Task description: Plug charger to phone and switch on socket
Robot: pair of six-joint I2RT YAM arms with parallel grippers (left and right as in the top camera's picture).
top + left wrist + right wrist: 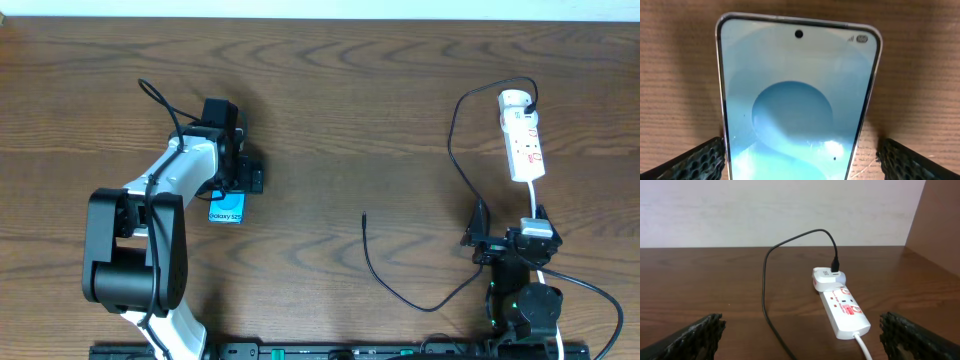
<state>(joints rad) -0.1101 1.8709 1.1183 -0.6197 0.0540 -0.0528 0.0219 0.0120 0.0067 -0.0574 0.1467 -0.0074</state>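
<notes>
A phone [797,100], likely slick and fragile, lies flat on the tabletop [330,120] within the open left tool [803,161], best held by its long edges, while the limp charger [372,268] lies nearer the open right tool [802,330].

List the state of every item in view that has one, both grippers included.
Flat smartphone with light blue screen: lit, lying flat, no cable seen in it.
Thin black charger cable: plugged into the white adapter, small tip lying loose, apart from the smartphone.
White elongated power strip: adapter seated at its far end; switch position unreadable.
Left gripper: open, straddling the smartphone.
Right gripper: open, empty.
</notes>
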